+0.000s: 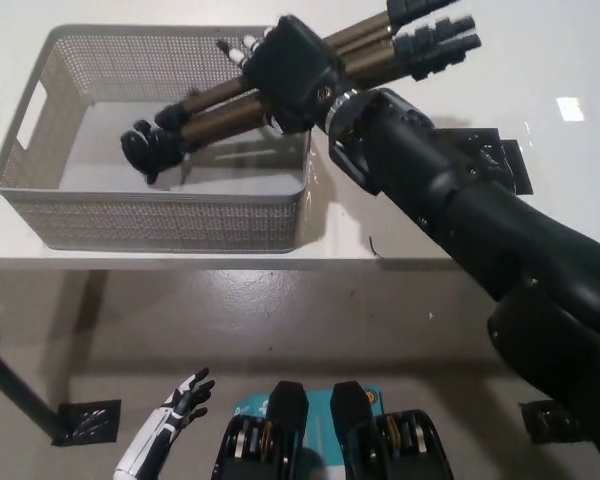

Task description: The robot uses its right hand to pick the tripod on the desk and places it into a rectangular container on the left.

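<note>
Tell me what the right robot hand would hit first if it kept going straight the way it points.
Probably nothing close by: the right robot hand, gripping the tripod, points left and roughly level, above the grey basket. Depth is unclear.

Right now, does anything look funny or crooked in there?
Only the tripod: it is tilted, its head end down inside the grey basket and its feet poking out past the right rim. The black right hand grips it, so it is not set down yet. The white left hand rests low, open.
</note>
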